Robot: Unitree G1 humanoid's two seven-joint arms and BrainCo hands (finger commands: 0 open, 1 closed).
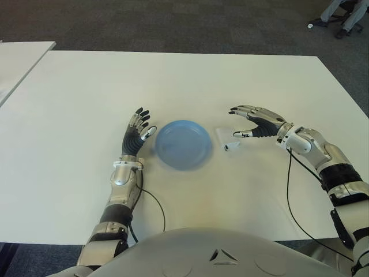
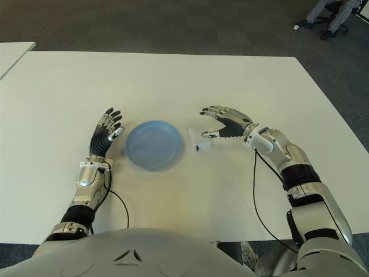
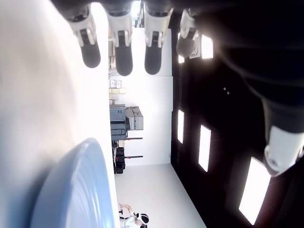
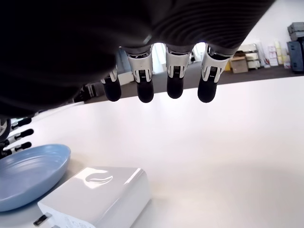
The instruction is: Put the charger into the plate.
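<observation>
**Charger on the table beside the plate, right hand open next to it**

The white charger [image 1: 225,140] lies on the white table [image 1: 184,81] just right of centre in the left eye view, directly beside the right rim of the blue plate [image 1: 183,144]. It is outside the plate; whether it touches the rim cannot be told. In the right wrist view the charger [image 4: 97,197] fills the lower left of the frame, a glossy white block with a metal prong showing at its lower left corner, and the plate [image 4: 29,173] sits at the left edge behind it.

The right hand [image 1: 256,122] shows right of centre in the left eye view, immediately to the right of the charger, palm turned toward it. Its fingers are spread and hold nothing; the thumb tip [image 1: 237,135] reaches down close to the charger's upper right side, and the other fingers [image 4: 145,88] extend above it, seen in the wrist view as four dark tips hanging over bare table.

The left hand [image 1: 136,134] shows left of centre, just beside the plate's left rim, fingers extended upward in the frame and empty. Its wrist view shows straight fingertips [image 3: 123,59] along the top and the plate's edge [image 3: 78,190] at the lower left.

At the upper right corner of the left eye view, a person's legs [image 1: 341,12] show on the dark carpet [image 1: 173,26] beyond the table.
</observation>
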